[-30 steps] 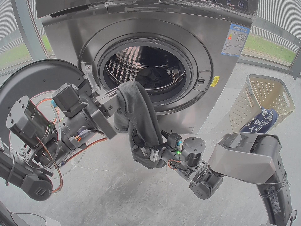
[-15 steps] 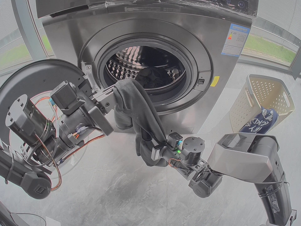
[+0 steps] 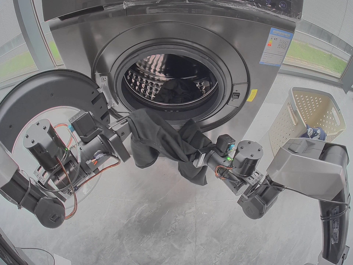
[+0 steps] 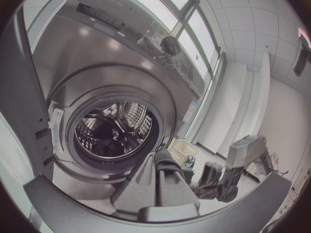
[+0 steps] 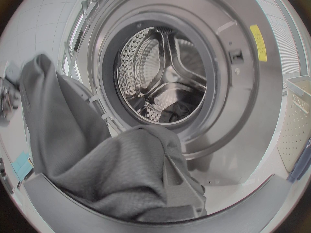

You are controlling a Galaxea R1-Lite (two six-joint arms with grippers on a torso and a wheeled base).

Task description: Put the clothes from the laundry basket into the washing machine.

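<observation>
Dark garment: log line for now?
dark garment | held by left and right jaws, both shut | before open washing machine

Right arm [image 3: 312,166] hides most of blue garment [image 3: 315,132]; basket [image 3: 312,107] partly.

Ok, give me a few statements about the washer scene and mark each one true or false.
1. The washing machine door is open. True.
2. The drum is empty. False: a dark garment lies in it.
3. The left gripper and the right gripper both clamp the grey garment. True.
4. The laundry basket stands on the robot's left. False: it stands on its right, with a blue garment inside.
</observation>
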